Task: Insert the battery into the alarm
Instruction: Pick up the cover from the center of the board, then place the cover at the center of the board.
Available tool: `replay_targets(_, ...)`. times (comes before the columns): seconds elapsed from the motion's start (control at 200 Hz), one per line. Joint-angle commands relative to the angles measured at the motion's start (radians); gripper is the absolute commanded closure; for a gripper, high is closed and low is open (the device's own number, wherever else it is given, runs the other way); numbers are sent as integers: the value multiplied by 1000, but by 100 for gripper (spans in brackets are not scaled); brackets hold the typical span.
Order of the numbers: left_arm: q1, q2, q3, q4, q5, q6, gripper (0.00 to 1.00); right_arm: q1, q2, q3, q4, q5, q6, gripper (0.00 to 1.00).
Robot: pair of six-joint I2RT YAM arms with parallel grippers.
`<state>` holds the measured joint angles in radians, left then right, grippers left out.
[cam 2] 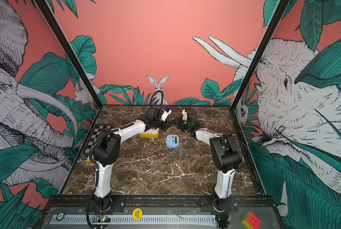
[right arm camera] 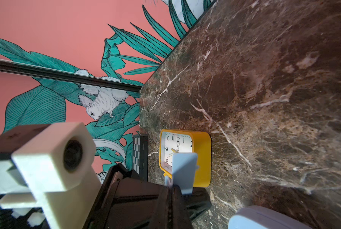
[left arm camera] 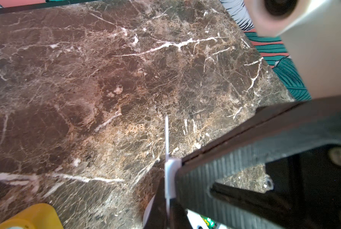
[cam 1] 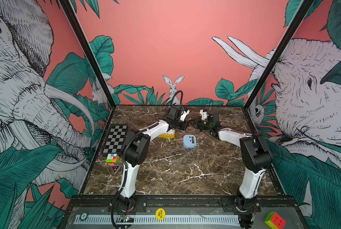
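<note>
Above the rear middle of the marble table (cam 1: 175, 170), the two arms meet tip to tip over a pale blue battery cover (right arm camera: 183, 171). The left gripper (left arm camera: 168, 200) has its jaws together on the cover's thin edge. The right gripper (right arm camera: 172, 196) is at the same piece, but I cannot tell whether it clamps or only touches.

The blue alarm (cam 1: 189, 141) lies face down near the table's centre, just in front of the grippers and apart from them. Its back compartment is open, and a small greenish thing that looks like the battery (cam 1: 193, 140) sits in it. I judge the battery to be seated and the step in hand to be passing the cover between the arms. The next move calls for one gripper alone to keep the cover. That gripper then has to lower it flat over the open slot, tab end first.

By count:
- two alarm clocks, the blue one and a yellow alarm clock (cam 1: 166, 135) lying face up beneath the left arm
- one cover and one visible battery
- two puzzle cubes, one on the table (cam 1: 112, 159) and one on the front ledge (cam 1: 275, 221)
- one checkerboard (cam 1: 115, 140)
- one yellow "BIG BLIND" disc (cam 1: 160, 214)
</note>
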<state>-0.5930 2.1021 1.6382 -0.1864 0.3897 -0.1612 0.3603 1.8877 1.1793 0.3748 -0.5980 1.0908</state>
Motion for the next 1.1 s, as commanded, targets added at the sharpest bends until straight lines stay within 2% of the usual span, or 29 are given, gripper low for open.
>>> replay_targets(0.0, -9, 8, 47, -72, -73, 29, 100, 0, -9, 7, -7, 14, -20, 73)
replay_targets(0.055, -16, 14, 66, -115, -132, 51, 100, -5, -36, 6, -60, 48, -53, 57)
replay_targets(0.135, -26, 27, 86, -173, -233, 80, 100, -19, -93, -5, -166, 114, -124, 45)
replay_targets(0.32, -50, 69, 115, -252, -466, 135, 100, -78, -253, -97, -335, 270, -224, 33)
replay_targets(0.53, -96, 166, 192, -320, -641, 211, 100, -121, -386, -176, -439, 308, -314, 31)
replay_targets(0.805, -163, 272, 300, -413, -841, 293, 100, -131, -456, -226, -525, 294, -403, 31)
replay_targets(1.095, -185, 373, 409, -529, -902, 293, 100, -133, -461, -281, -506, 263, -419, 31)
